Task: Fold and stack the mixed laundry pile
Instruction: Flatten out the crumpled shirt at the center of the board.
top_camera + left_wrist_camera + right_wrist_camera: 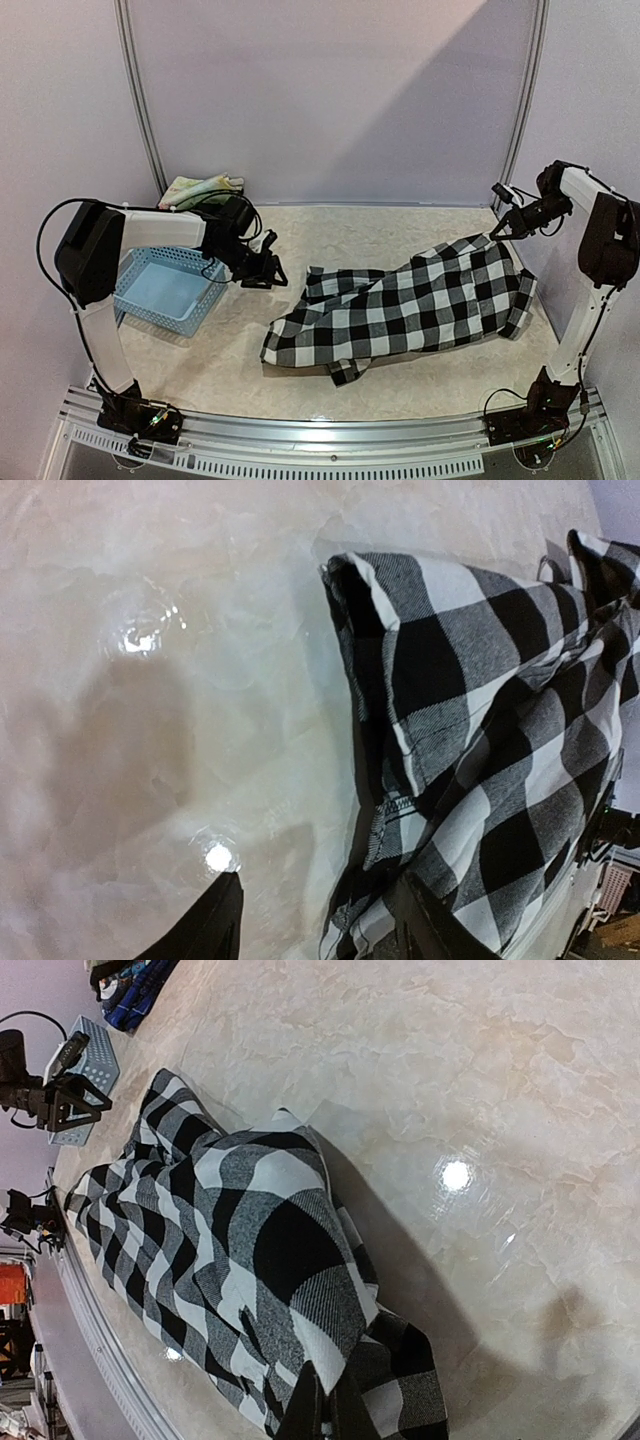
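Top view: checked shirt (400, 305) lies crumpled across the centre-right of the table (220, 375), one cuff sticking out at lower centre. At upper right the right end effector (497, 232) is clamped on the shirt's corner, with the cloth drawn up toward it. The left end effector (262, 268) hovers open just left of the shirt, holding nothing. The basket (165, 290) is beside it at left and the other garments (200, 188) at upper left. Left wrist view: jaws apart, one finger over bare table, the other at the shirt's hemmed edge at lower right, no cloth between them. Right wrist view: fingers pinched shut on a fold of check fabric at bottom centre, and the bite looks shallow. My read: the step is spreading the shirt flat. Left should take the near edge, top layer only, then both pull apart low and level. A hard tug could slip the right pinch.
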Controlling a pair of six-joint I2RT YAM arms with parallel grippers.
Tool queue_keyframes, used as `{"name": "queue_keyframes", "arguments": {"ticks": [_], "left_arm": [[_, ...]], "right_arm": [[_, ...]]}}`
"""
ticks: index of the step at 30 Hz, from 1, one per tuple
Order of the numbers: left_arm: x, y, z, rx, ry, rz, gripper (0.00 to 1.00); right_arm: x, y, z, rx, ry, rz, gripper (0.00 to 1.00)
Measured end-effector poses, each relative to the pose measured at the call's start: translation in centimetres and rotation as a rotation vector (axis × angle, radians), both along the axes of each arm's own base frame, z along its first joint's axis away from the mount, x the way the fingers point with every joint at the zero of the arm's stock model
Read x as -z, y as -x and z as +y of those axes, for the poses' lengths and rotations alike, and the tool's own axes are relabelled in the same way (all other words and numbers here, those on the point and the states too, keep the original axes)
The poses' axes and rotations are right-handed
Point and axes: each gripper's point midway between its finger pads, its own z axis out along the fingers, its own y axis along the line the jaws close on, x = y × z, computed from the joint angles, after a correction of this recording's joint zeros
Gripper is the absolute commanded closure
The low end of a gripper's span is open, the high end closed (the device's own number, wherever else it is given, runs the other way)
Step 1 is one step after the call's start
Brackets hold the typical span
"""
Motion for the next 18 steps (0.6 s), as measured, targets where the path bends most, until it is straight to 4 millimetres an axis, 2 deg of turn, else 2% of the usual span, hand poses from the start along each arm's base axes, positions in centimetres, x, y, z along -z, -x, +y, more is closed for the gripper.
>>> {"name": "queue_keyframes", "arguments": {"ticks": [5,11,14,18], "left_arm": [[0.1,-0.6,-1.1,-0.007,0.048,0.011,0.46],[2.0,-1.5,-3.2,0.012,0.074,0.061,0.46],[2.6,-0.6,-3.8,0.035,0.08,0.098,0.46],[2.5,1.0,-4.4,0.069,0.106,0.154,0.45]], "right_arm": [[0.2,-0.3,-0.1,0.026,-0.003,0.005,1.0],[1.3,0.2,0.1,0.039,-0.013,0.043,1.0],[1.6,0.4,0.1,0.039,-0.015,0.051,1.0],[1.6,0.5,0.1,0.039,-0.016,0.054,1.0]]}}
